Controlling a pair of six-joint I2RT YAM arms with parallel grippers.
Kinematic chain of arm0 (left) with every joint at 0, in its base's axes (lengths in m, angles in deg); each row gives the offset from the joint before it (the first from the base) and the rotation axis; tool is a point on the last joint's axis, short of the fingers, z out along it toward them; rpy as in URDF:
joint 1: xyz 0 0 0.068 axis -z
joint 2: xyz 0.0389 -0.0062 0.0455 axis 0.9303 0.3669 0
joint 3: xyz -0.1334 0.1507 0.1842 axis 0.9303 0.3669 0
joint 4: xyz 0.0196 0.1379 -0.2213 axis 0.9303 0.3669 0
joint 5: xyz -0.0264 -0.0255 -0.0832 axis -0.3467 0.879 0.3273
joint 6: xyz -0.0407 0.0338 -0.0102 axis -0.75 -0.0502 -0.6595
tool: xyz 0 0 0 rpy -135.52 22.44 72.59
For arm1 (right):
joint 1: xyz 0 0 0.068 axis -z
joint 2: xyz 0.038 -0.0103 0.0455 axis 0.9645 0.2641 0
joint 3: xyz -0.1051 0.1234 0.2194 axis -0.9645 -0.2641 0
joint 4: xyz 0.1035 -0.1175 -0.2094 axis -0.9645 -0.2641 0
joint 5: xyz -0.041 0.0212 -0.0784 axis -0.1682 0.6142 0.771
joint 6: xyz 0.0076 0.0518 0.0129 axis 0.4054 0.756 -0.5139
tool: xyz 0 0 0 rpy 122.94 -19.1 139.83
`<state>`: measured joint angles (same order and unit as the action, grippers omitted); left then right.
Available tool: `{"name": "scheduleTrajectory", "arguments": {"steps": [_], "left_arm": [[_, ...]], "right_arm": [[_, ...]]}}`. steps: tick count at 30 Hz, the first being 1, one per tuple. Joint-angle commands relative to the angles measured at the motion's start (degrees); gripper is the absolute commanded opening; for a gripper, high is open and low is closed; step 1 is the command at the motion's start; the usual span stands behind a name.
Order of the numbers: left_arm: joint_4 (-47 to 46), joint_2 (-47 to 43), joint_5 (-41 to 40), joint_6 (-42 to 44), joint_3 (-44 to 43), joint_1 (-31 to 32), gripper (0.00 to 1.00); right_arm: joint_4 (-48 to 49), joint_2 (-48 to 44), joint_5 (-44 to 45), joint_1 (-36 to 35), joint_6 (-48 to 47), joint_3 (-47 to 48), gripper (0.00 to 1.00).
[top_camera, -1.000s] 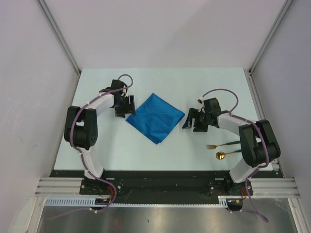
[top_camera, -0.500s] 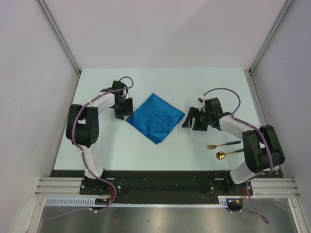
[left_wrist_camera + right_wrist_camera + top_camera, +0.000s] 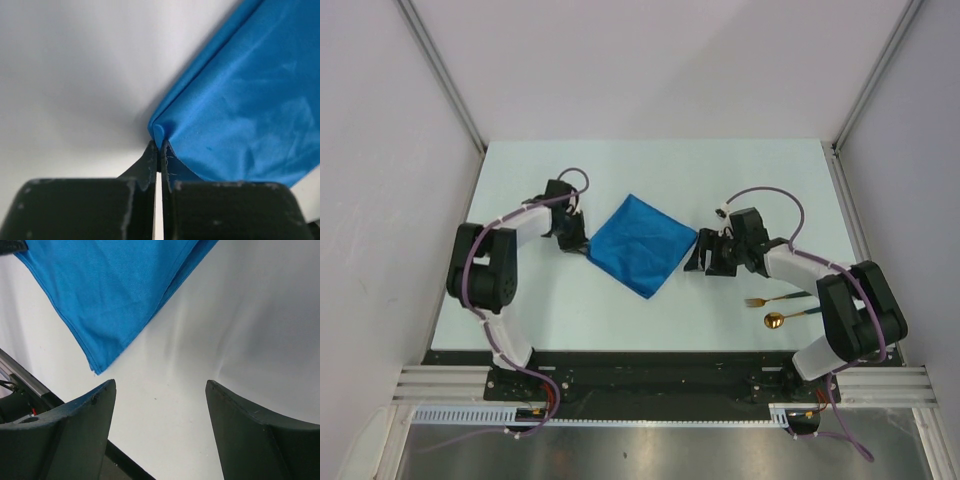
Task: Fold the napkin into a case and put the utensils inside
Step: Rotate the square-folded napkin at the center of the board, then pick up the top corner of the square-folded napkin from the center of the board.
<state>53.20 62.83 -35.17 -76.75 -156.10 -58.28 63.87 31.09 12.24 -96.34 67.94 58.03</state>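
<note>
Fold prep: napkin [image 3: 240,110] corner pinched at tips of left pincer [image 3: 159,150], likely for lifting over; right pincer [image 3: 160,390] spread wide, empty, napkin ahead-left.

Gap between napkin [image 3: 115,290] and right end effector [image 3: 160,383].

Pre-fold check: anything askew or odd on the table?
Nothing stands out. Napkin lies diamond-wise; left claw shut on its left corner, right claw open beside the right one. Fork and spoon side by side.
</note>
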Motion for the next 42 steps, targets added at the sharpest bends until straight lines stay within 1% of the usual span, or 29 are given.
{"name": "scheduleTrajectory", "arguments": {"steps": [1, 2, 3, 5, 6, 7, 9, 11, 13, 15, 16, 17, 19, 20, 21, 22, 23, 24, 25, 27, 28, 29, 30, 32, 34, 36, 37, 39, 42], "left_arm": [[-6.3, -9.7, 6.0, -11.5, 15.9, 2.2, 0.0], [-10.0, -11.9, 6.7, -13.8, 19.3, 3.1, 0.0], [-11.3, -14.0, 6.5, -19.1, 24.9, 5.1, 0.0], [-16.6, -20.3, 6.5, -25.5, 30.8, 7.8, 0.01], [-18.7, -22.3, 6.2, -32.2, 36.6, 11.4, 0.01], [-20.2, -25.6, 5.8, -35.4, 39.0, 13.4, 0.01], [-24.8, -28.1, 5.3, -43.2, 44.9, 18.9, 0.0], [-26.9, -30.6, 5.4, -46.6, 47.4, 21.3, 0.01], [-25.7, -33.2, 4.2, -49.0, 48.6, 23.9, 0.01], [-24.3, -34.7, 3.1, -50.0, 48.3, 26.9, 0.04], [-23.6, -35.6, 2.8, -50.1, 48.0, 27.5, 0.08], [-22.4, -36.0, 2.7, -50.0, 47.8, 27.9, 0.19], [-20.9, -37.4, 3.4, -49.9, 47.8, 27.8, 0.28], [-19.7, -38.3, 3.8, -49.7, 47.9, 27.8, 0.39], [-18.3, -39.0, 4.3, -49.3, 48.0, 27.8, 0.45], [-14.4, -41.1, 4.4, -49.0, 47.9, 27.8, 0.51], [-12.7, -42.4, 4.8, -48.6, 47.9, 27.8, 0.61], [-10.9, -43.7, 4.8, -47.6, 47.7, 27.7, 0.64], [-6.0, -46.4, 3.4, -46.8, 47.2, 27.7, 0.67], [-2.4, -49.1, 1.7, -44.5, 45.0, 27.6, 0.67], [1.1, -51.3, -1.1, -43.7, 43.9, 27.5, 0.67], [1.9, -52.1, -2.2, -43.0, 42.8, 27.5, 0.65], [1.9, -52.7, -3.1, -41.2, 40.8, 27.3, 0.62], [-1.5, -52.9, -3.7, -38.0, 38.9, 26.9, 0.48], [-6.8, -50.1, -2.5, -35.7, 36.0, 26.5, 0.34], [-7.0, -45.2, -2.7, -32.7, 31.6, 26.5, 0.25], [-7.5, -43.9, -2.5, -32.0, 30.6, 26.7, 0.17], [-9.0, -40.9, -0.6, -31.1, 30.2, 26.6, 0.16], [-13.7, -36.9, 4.9, -31.5, 32.4, 27.0, 0.11]], "right_arm": [[1.8, -3.3, 0.8, -0.8, 1.9, -2.2, 0.77], [1.4, -3.7, 1.1, -1.0, 2.7, -2.7, 0.77], [0.9, -4.3, 1.2, -1.2, 3.2, -3.1, 0.77], [-0.7, -6.1, 2.7, -2.5, 4.9, -4.5, 0.77], [-1.1, -6.7, 3.0, -3.1, 5.4, -5.1, 0.77], [-1.7, -7.9, 3.9, -4.8, 6.0, -5.7, 0.77], [-4.1, -9.3, 5.4, -6.6, 6.8, -6.4, 0.76], [-6.2, -12.3, 8.0, -8.1, 7.6, -8.4, 0.75], [-6.9, -14.5, 9.2, -8.3, 8.5, -10.2, 0.72], [-8.8, -17.2, 10.9, -8.3, 8.5, -11.9, 0.7], [-9.6, -17.9, 12.5, -8.4, 8.3, -12.0, 0.69], [-11.1, -19.0, 13.2, -8.3, 8.2, -12.2, 0.69], [-12.2, -19.8, 14.8, -8.3, 7.8, -12.4, 0.69], [-12.2, -20.0, 14.9, -8.3, 8.0, -12.6, 0.68], [-12.1, -20.2, 14.8, -8.2, 7.9, -12.8, 0.68], [-11.8, -20.2, 14.4, -8.3, 7.9, -12.8, 0.66], [-11.7, -20.0, 14.2, -8.3, 7.8, -12.7, 0.64], [-11.7, -19.5, 14.3, -8.2, 7.8, -12.7, 0.62], [-11.5, -19.5, 14.7, -8.3, 7.8, -12.6, 0.6], [-11.1, -19.3, 15.1, -8.1, 7.4, -12.3, 0.57], [-11.1, -18.6, 14.9, -7.7, 7.1, -12.0, 0.56], [-10.7, -18.2, 14.7, -7.4, 6.6, -11.9, 0.54], [-10.5, -17.8, 14.5, -7.2, 6.3, -11.7, 0.47], [-9.3, -16.4, 13.2, -6.1, 6.1, -11.4, 0.42], [-8.8, -15.2, 11.9, -5.3, 6.0, -11.2, 0.39], [-8.2, -14.5, 11.1, -5.2, 6.0, -11.2, 0.38], [-7.9, -14.2, 11.1, -5.2, 6.1, -11.2, 0.38], [-7.4, -13.9, 10.5, -5.1, 6.4, -11.4, 0.37], [-6.4, -13.1, 10.1, -4.9, 6.7, -11.3, 0.37]]}}
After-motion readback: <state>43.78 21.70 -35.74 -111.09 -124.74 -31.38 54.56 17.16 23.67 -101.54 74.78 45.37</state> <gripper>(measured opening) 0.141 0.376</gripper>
